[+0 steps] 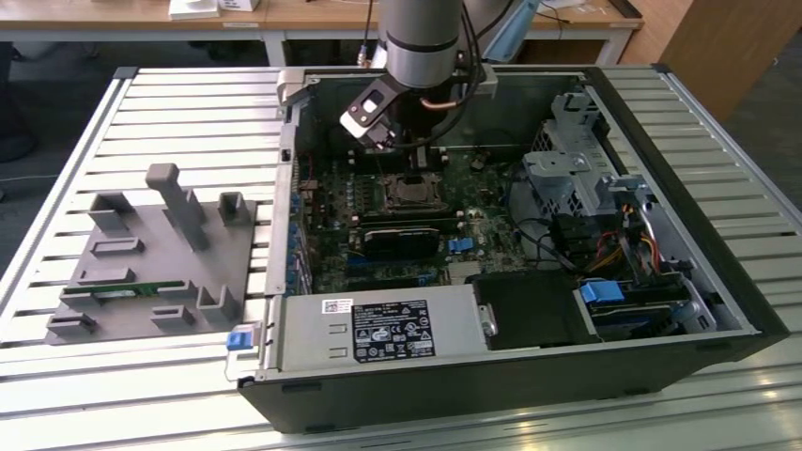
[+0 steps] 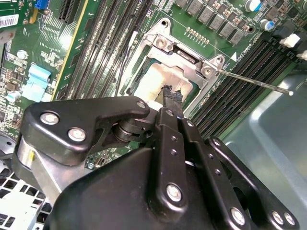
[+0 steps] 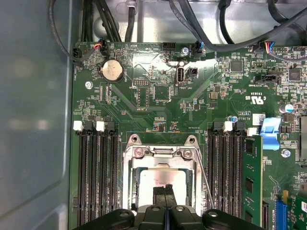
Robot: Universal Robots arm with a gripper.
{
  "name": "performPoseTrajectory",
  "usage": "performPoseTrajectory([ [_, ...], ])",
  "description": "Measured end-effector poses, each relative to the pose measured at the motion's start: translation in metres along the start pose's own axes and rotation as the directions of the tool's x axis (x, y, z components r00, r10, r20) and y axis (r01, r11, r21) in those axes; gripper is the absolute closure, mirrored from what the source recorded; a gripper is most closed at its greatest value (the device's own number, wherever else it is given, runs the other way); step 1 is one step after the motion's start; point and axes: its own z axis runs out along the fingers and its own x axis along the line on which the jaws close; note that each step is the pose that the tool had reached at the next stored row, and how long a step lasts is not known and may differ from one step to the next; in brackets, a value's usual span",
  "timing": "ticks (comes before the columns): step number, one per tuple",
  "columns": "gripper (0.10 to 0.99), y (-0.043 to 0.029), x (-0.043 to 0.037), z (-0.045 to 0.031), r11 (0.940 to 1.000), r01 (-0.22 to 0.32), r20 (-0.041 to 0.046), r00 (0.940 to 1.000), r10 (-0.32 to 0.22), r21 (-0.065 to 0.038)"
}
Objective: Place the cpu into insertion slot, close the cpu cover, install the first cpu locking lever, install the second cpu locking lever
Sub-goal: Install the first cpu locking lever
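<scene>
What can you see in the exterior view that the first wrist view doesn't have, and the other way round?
Exterior view: the whole computer case, the gray plastic rack beside it on the slatted table, and the robot arm reaching in. First wrist view: the round coin battery and the white slot clips. Both: the green motherboard, the silvery cpu cover, and the shut gripper at it.
</scene>
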Motion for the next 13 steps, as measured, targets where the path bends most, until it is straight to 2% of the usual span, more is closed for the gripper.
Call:
performPoseTrajectory([
  [13,0.980,0.0001,0.0000,-0.0027,1.0000,0.000,0.0001,1.0000,0.000,0.000],
])
